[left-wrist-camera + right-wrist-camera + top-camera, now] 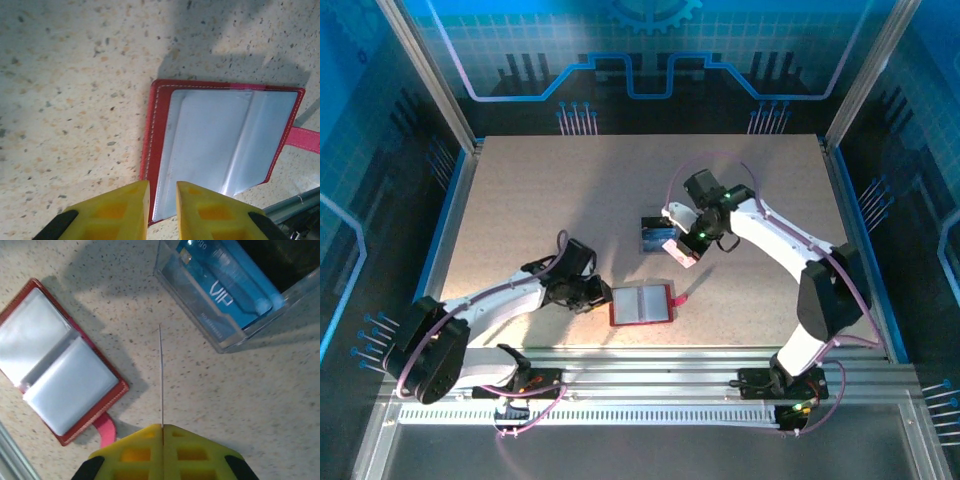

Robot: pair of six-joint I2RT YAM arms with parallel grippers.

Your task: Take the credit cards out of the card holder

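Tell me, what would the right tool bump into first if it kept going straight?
Probably the clear box, near its corner, though depth is unclear. The right tool pinches a thin card aimed that way.

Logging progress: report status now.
Right end effector shut on card, near clear tray. Left end effector at open card holder's edge, grip unclear. Nothing blocking.

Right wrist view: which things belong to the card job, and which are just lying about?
Job: red card holder, thin card pinched by the right gripper, blue card, clear box holding it.
Just there: speckled table.
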